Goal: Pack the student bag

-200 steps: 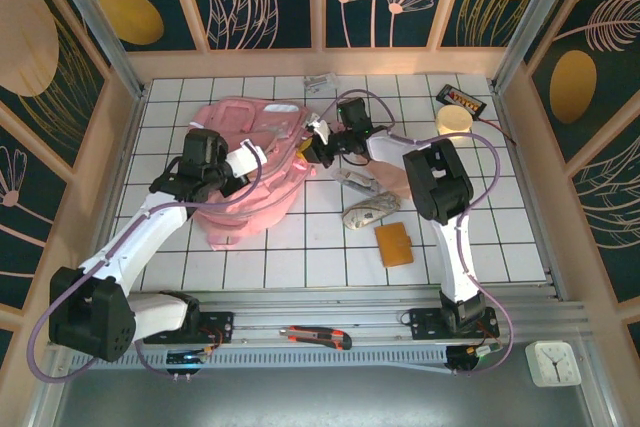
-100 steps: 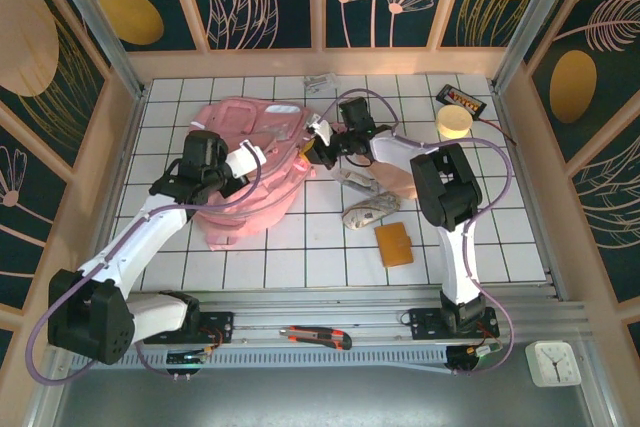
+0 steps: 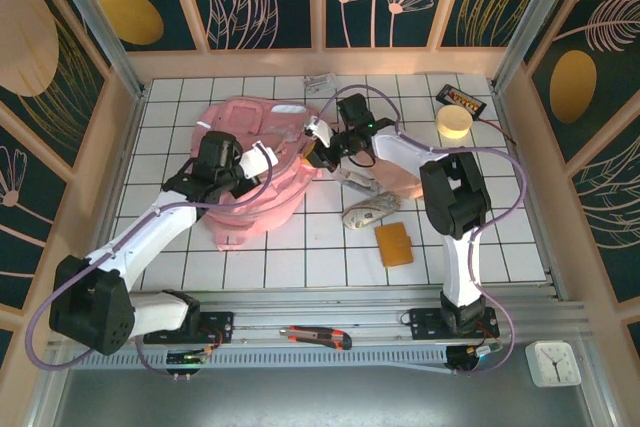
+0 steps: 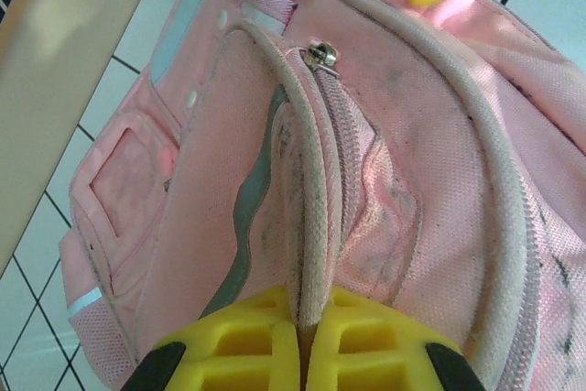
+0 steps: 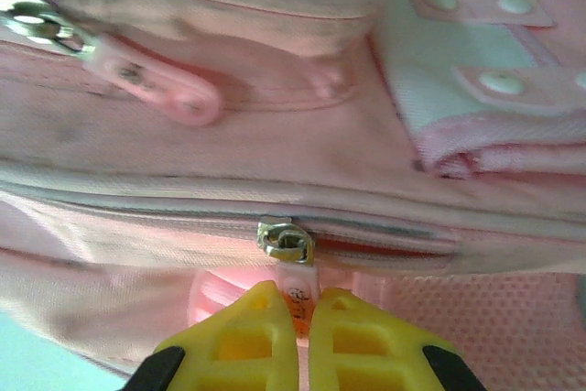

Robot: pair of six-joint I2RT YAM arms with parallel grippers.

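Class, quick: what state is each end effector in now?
Left end effector: closed on the student bag's piped seam.
Right end effector: closed on a zipper pull.

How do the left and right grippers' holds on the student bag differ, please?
The left gripper pinches a piped fabric edge of the student bag; the right gripper pinches a zipper pull. The left gripper sits mid-bag, the right gripper at its right edge. Both are shut.

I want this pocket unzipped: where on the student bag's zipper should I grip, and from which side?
Pinch the flat pull tab hanging off the metal slider, across its two flat faces. Come from the tab's free end, square to the zipper line, as the right claw does; the slider itself looks too small and rounded to hold.
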